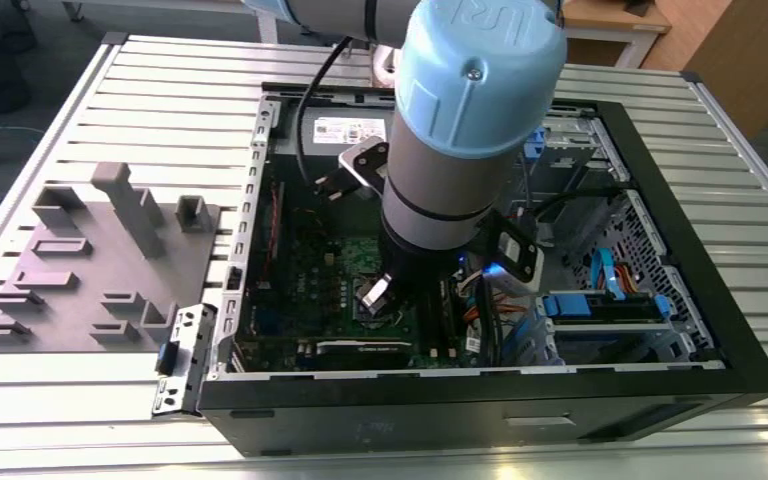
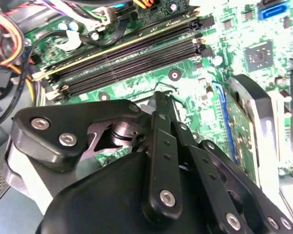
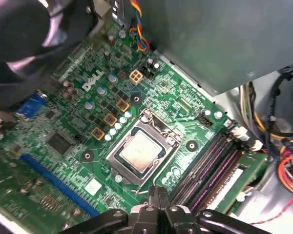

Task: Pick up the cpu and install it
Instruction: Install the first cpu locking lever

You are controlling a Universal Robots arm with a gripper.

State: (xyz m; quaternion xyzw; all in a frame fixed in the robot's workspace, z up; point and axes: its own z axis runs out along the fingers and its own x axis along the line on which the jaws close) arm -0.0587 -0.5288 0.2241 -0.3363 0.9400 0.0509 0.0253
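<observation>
Gripper down inside open computer case, hovering over green motherboard. Fingers pinched together, nothing between them. Cpu lying flat in socket frame, pale top up. Sits just beyond fingertips, near but apart, no contact. Memory slots alongside.

Open computer case laid on slatted tabletop; robot arm lowered inside over green circuit board; grey moulded tray placed at exterior view's left.
</observation>
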